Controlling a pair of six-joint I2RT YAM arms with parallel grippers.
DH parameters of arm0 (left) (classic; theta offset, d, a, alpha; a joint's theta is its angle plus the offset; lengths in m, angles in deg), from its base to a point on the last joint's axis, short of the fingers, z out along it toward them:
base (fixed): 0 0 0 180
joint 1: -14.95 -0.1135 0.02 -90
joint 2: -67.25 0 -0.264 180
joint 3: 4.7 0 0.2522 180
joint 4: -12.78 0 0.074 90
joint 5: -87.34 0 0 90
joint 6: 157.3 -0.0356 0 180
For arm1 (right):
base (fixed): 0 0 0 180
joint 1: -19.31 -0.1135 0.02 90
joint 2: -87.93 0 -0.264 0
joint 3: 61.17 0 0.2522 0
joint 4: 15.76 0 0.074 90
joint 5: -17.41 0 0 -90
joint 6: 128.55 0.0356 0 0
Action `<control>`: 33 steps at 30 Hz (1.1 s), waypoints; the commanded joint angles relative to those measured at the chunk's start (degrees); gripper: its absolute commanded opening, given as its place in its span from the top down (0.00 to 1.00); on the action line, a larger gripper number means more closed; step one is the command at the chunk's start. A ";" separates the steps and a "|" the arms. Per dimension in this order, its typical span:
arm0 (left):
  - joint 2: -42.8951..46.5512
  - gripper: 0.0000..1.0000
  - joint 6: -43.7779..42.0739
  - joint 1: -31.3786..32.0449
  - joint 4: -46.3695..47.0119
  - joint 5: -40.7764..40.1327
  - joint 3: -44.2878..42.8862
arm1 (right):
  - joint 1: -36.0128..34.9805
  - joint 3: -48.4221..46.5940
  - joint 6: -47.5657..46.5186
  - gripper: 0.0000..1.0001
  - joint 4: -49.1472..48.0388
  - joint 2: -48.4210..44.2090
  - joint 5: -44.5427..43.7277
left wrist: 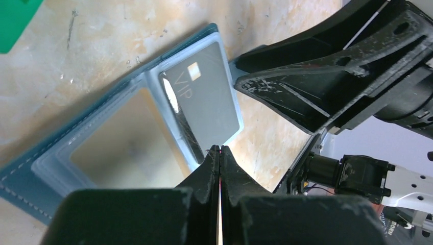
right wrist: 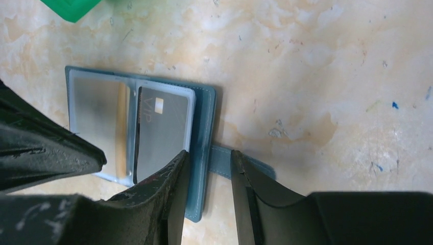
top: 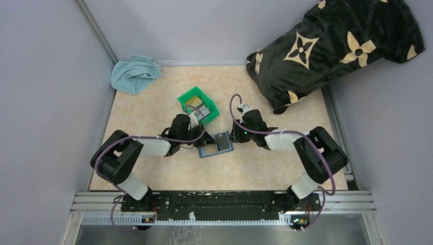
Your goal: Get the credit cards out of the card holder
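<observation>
The teal-blue card holder [top: 208, 151] lies open on the table between my grippers. A dark grey card marked VIP [left wrist: 207, 99] sits in its right clear pocket and also shows in the right wrist view [right wrist: 163, 127]. The left pocket [right wrist: 97, 117] shows a grey-tan sheen; I cannot tell whether it holds a card. My left gripper [left wrist: 219, 149] is shut, with its tips at the near edge of the VIP card's pocket. My right gripper [right wrist: 208, 155] is open and straddles the holder's right edge [right wrist: 204, 117], one finger over the card pocket and the other on the snap tab [right wrist: 220, 162].
A green plastic bin [top: 190, 95] with flat cards inside stands just behind the holder. A light blue cloth [top: 134, 74] lies at the back left. A black pillow with a tan pattern [top: 332, 46] fills the back right. Grey walls close in both sides.
</observation>
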 commanded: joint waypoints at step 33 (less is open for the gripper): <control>-7.99 0.32 5.93 1.31 15.77 -3.07 5.71 | -5.28 5.11 1.41 0.65 -4.02 -1.48 0.39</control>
